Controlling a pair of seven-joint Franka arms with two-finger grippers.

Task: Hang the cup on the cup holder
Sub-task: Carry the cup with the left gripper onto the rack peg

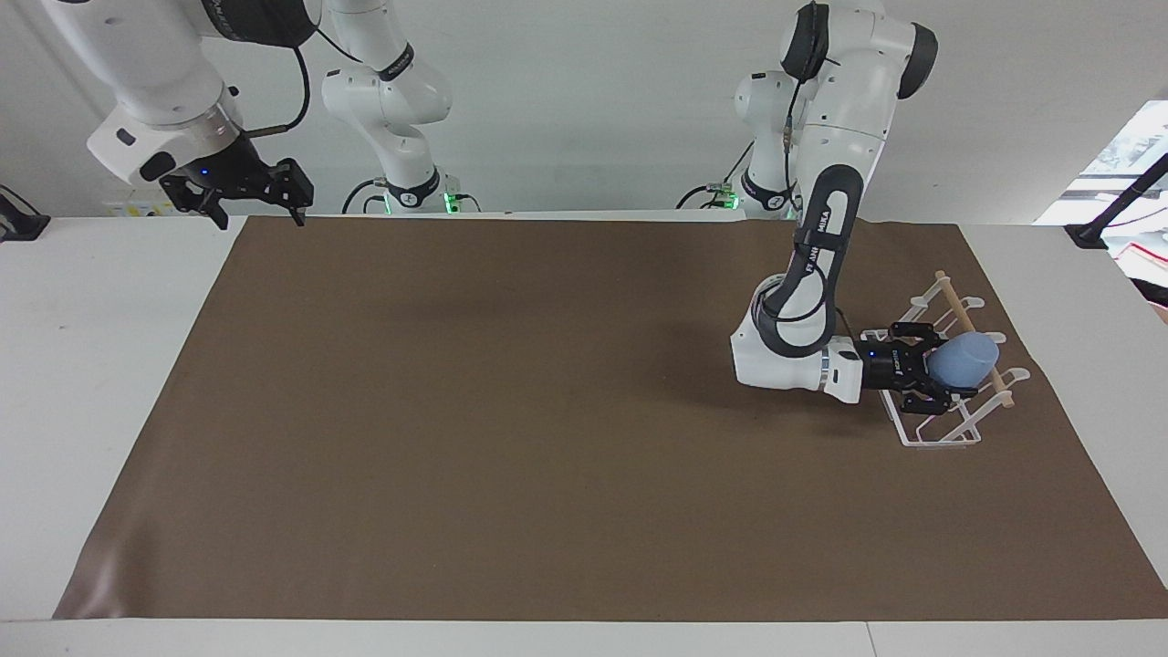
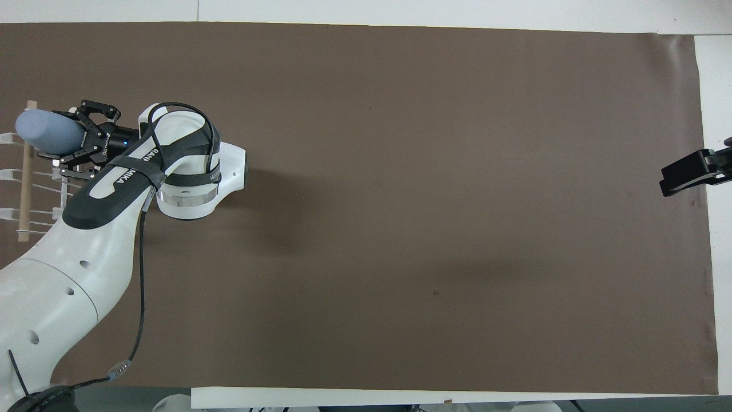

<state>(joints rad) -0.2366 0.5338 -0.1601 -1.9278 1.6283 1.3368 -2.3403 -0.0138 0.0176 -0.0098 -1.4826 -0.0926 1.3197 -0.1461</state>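
Observation:
The light blue cup (image 1: 967, 358) lies on its side, closed end pointing away from the arm, in my left gripper (image 1: 938, 370), which is shut on its rim end. It hangs low over the white wire cup holder (image 1: 942, 440), just above the slanted prongs and across the wooden dowel (image 1: 951, 296). I cannot tell whether the cup touches a prong. In the overhead view the cup (image 2: 48, 132), left gripper (image 2: 67, 141) and cup holder (image 2: 23, 194) sit at the left arm's end of the table. My right gripper (image 1: 251, 196) waits, open and empty, raised over the right arm's end.
A brown mat (image 1: 547, 411) covers most of the white table (image 1: 91, 365). The right gripper (image 2: 689, 173) shows at the mat's edge in the overhead view. The left arm's forearm slopes down to a wrist low over the mat beside the cup holder.

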